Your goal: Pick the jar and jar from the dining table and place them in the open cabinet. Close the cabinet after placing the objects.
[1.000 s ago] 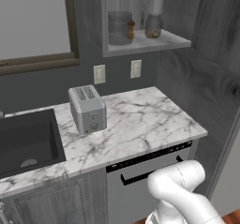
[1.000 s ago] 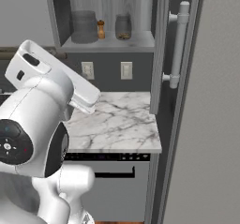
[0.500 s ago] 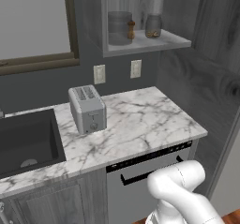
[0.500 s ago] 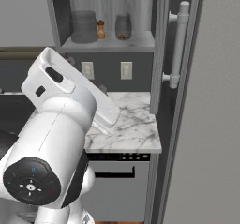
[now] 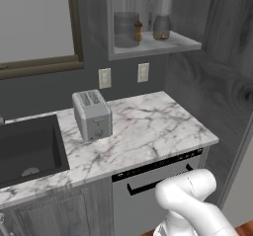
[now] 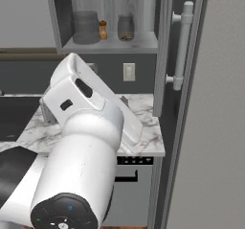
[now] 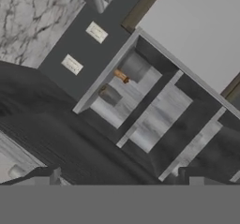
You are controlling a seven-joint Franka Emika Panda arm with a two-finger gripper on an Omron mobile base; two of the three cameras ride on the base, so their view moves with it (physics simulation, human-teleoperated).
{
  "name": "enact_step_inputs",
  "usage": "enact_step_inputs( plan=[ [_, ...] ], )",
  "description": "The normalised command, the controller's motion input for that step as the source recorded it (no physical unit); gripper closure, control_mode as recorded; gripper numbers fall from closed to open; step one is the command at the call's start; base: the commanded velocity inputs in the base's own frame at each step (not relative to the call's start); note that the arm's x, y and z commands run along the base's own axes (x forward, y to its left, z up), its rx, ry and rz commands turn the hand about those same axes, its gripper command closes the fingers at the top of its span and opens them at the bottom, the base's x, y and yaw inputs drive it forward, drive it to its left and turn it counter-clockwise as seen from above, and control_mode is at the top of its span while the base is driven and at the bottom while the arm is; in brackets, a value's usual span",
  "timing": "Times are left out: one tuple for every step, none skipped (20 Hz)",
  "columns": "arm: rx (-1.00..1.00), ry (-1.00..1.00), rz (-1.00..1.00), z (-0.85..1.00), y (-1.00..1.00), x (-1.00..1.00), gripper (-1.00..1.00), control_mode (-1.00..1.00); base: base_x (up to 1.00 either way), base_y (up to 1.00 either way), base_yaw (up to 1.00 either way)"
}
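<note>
The grey wood-grain cabinet [image 5: 148, 45] on the wall stands open. On its lowest shelf are a wide grey jar [image 5: 126, 29], a small brown shaker [image 5: 139, 31] and a glass jar [image 5: 161, 27] with brown contents. The same three show in the right base view: grey jar [image 6: 86, 27], shaker [image 6: 103, 30], glass jar [image 6: 126, 28]. The cabinet door [image 6: 167, 55] with its silver bar handle [image 6: 182, 46] is swung out to the right. In the hand view my gripper [image 7: 121, 177] is open and empty, well away from the shelf and its glass jar [image 7: 110, 95]. The dining table is out of view.
A marble counter [image 5: 148, 131] under the cabinet carries a silver toaster [image 5: 92, 114]. A dark sink [image 5: 27, 148] lies at its left. A dishwasher front [image 5: 153, 185] sits below the counter edge. My arm [image 6: 86, 142] blocks much of the right base view.
In the right base view my arm has swung down and to the right, nearer the camera. The shelf, the jars and the door have not moved. The gripper stays open.
</note>
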Motion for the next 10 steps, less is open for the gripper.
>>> enact_step_inputs(
  plan=[
    [0.06,0.01,0.00,0.00,-0.26,-0.01,-1.00,-1.00,0.00,0.00,0.00],
    [0.05,0.01,0.00,0.00,-0.23,0.00,-1.00,-1.00,0.00,0.00,0.00],
    [0.02,0.00,0.00,0.00,-0.24,0.00,-1.00,-1.00,0.00,0.00,0.00],
    [0.01,0.04,0.00,-0.01,-0.10,0.02,-1.00,-1.00,0.00,0.00,0.00],
    [0.00,0.06,0.00,-0.02,-0.06,0.02,-1.00,-1.00,0.00,0.00,0.00],
    [0.01,0.07,0.00,-0.02,-0.08,0.08,-1.00,-1.00,0.00,0.00,0.00],
    [0.02,0.07,0.00,-0.04,-0.13,0.06,-1.00,-1.00,0.00,0.00,0.00],
    [0.04,0.05,0.00,-0.05,-0.18,0.09,-1.00,-1.00,0.00,0.00,0.00],
    [0.06,0.03,0.00,-0.06,-0.22,0.00,-1.00,-1.00,0.00,0.00,0.00],
    [0.06,0.04,0.00,-0.09,-0.19,0.02,-1.00,-1.00,0.00,0.00,0.00]
  ],
)
